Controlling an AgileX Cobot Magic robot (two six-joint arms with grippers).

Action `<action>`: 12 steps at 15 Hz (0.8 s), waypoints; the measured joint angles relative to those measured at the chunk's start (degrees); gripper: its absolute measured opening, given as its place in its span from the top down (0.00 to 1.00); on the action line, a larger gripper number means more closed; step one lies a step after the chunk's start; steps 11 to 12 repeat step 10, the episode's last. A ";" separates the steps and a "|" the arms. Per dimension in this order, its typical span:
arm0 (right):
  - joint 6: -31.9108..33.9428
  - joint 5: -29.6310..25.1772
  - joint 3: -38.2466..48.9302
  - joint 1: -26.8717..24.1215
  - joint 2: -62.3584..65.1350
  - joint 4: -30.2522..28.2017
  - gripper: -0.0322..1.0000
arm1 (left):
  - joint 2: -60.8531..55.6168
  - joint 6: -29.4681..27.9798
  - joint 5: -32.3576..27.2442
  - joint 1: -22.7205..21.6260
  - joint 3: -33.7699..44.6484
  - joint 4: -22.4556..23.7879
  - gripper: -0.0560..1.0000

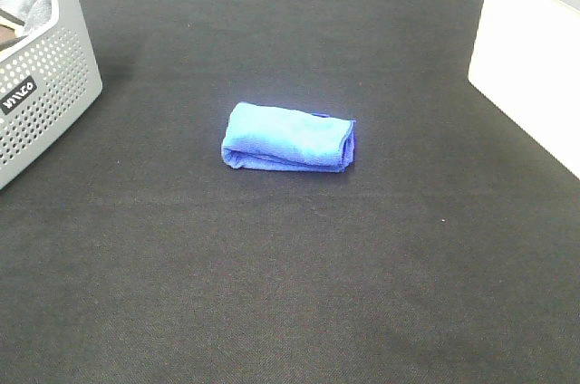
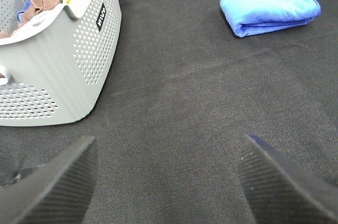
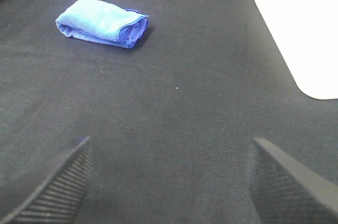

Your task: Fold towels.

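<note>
The towel (image 1: pixel 288 138) is seen folded into a compact bundle on the bench (image 1: pixel 290 293); folding appears finished. The left gripper (image 2: pixel 166 182) and right gripper (image 3: pixel 169 182) are spread wide, holding nothing.

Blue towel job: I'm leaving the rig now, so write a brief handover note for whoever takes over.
Left gripper: open, empty, above bare cloth, near the grey basket.
Right gripper: open, empty, above bare cloth.
Blue towel: mid-table on the black tabletop, folded into a compact bundle, touched by neither gripper.
Done: the fold looks finished.
Left: possibly nothing for this towel; the basket holds other cloths, and whether they need folding cannot be told.
</note>
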State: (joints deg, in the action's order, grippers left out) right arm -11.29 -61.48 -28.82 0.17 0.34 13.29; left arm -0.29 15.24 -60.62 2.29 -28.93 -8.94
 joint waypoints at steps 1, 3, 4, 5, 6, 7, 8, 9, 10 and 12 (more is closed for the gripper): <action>0.00 -0.06 0.00 0.00 0.00 0.06 0.24 | 0.00 0.00 0.00 0.00 0.00 0.00 0.27; 0.00 -0.06 0.00 0.00 0.00 0.29 0.24 | 0.00 0.00 0.00 0.00 0.00 0.00 0.27; 0.00 -0.06 0.00 0.00 0.00 0.29 0.24 | 0.00 0.00 0.00 0.00 0.00 0.00 0.27; 0.00 -0.06 0.00 0.00 0.00 0.29 0.24 | 0.00 0.00 0.00 0.00 0.00 0.00 0.27; 0.00 -0.06 0.00 0.00 0.00 0.29 0.24 | 0.00 0.00 0.00 0.00 0.00 0.00 0.27; 0.00 -0.06 0.00 0.00 0.00 0.29 0.24 | 0.00 0.00 0.00 0.00 0.00 0.00 0.27; 0.00 -0.06 0.00 0.00 0.00 0.29 0.24 | 0.00 0.00 0.00 0.00 0.00 0.00 0.27; 0.00 -0.06 0.00 0.00 0.00 0.29 0.24 | 0.00 0.00 0.00 0.00 0.00 0.00 0.27; 0.00 -0.06 0.00 0.00 0.00 0.29 0.24 | 0.00 0.00 0.00 0.00 0.00 0.00 0.27; 0.00 -0.06 0.00 0.00 0.00 0.29 0.24 | 0.00 0.00 0.00 0.00 0.00 0.00 0.27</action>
